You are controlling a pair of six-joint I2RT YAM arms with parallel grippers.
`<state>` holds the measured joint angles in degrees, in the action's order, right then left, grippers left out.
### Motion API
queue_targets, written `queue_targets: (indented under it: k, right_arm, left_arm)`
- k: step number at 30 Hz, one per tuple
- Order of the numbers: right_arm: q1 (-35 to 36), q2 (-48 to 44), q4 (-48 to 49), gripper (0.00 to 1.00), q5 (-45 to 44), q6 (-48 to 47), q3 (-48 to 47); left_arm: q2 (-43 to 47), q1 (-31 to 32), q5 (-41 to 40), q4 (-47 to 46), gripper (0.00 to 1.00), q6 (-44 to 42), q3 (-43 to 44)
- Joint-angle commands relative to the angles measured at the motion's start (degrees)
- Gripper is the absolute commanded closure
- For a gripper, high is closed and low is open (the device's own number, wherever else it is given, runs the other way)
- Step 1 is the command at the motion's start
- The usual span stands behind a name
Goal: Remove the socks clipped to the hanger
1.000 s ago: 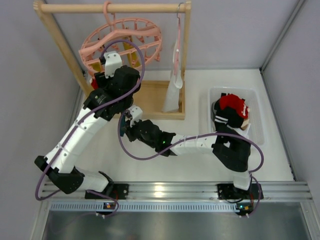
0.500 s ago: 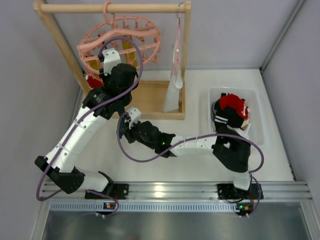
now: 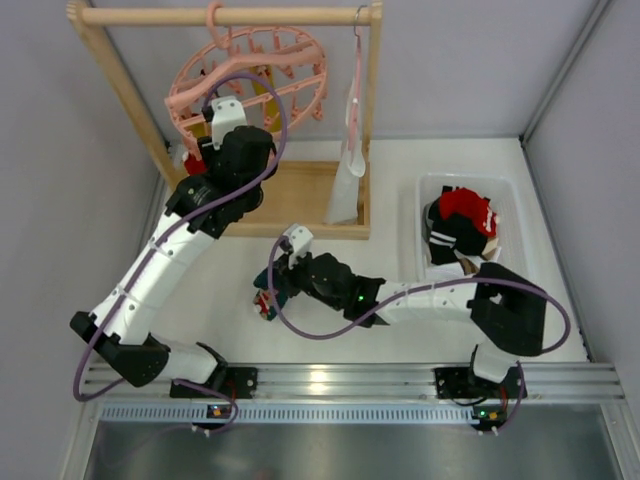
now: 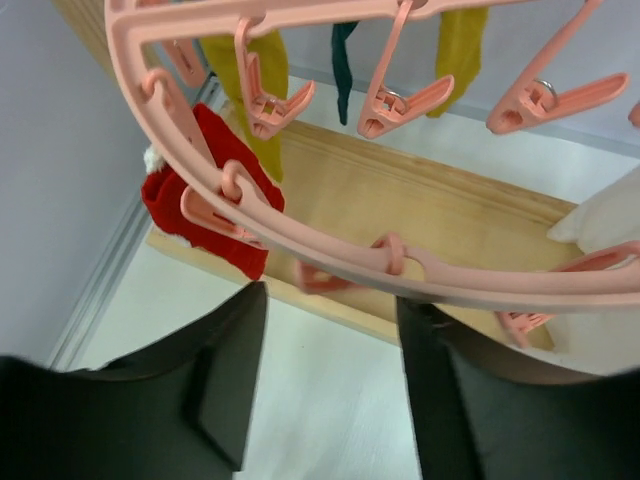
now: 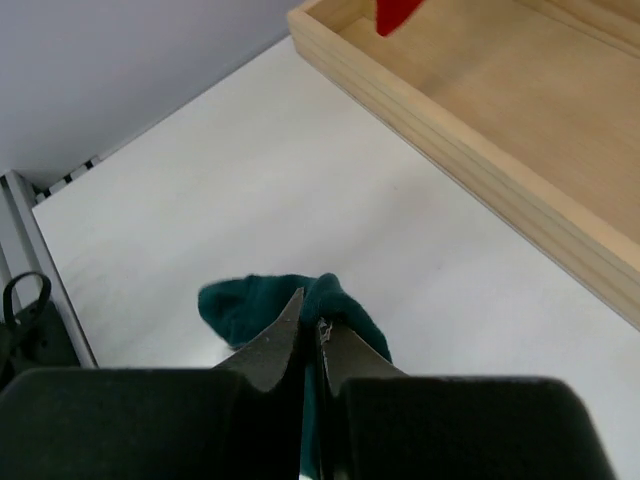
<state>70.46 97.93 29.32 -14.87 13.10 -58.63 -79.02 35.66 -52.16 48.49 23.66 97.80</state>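
The round pink hanger (image 3: 290,60) hangs from the rack bar; its rim (image 4: 330,250) crosses the left wrist view. Clipped to it are a red sock (image 4: 205,205), two mustard socks (image 4: 255,80) and a dark teal sock (image 4: 343,50). My left gripper (image 4: 328,300) is open just below the ring's rim, holding nothing; in the top view it (image 3: 212,132) sits under the ring's left side. My right gripper (image 5: 310,315) is shut on another dark teal sock (image 5: 240,305), low over the white table; the top view shows it (image 3: 268,298) well in front of the rack.
The wooden rack's bar (image 3: 230,15) and its wooden base tray (image 3: 300,195) stand at the back left. A slim pink hanger with white cloth (image 3: 345,180) hangs at the bar's right end. A white bin (image 3: 512,195) holding clothes stands at the right.
My right gripper has drawn back from the rack toward the near edge with the dark teal sock in it. The pink ring has swung and tilted. The left gripper stays under the ring.
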Motion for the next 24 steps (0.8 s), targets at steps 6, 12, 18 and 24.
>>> queue_targets:
  k: [6,12,18,24]
  right_arm:
    - [0.6,-23.2,-16.0,1.00,-17.7,-1.6,11.1]
    - [-7.3,-38.4,-36.5,1.00,-25.0,1.4,13.4]
    - [-21.0,-49.2,-47.0,1.00,-25.2,0.3,12.8]
    - [-41.1,-46.1,-51.9,1.00,-16.5,-0.4,7.7]
  left_arm:
    - [8.8,-0.2,9.6,-2.5,0.10,0.8,-2.8]
    - [19.0,-0.2,13.1,-2.4,0.02,-1.2,-10.9]
    - [28.0,-0.2,8.9,-2.5,0.02,-3.8,-19.9]
    - [33.8,-0.2,6.2,-2.8,0.02,-2.1,-24.0]
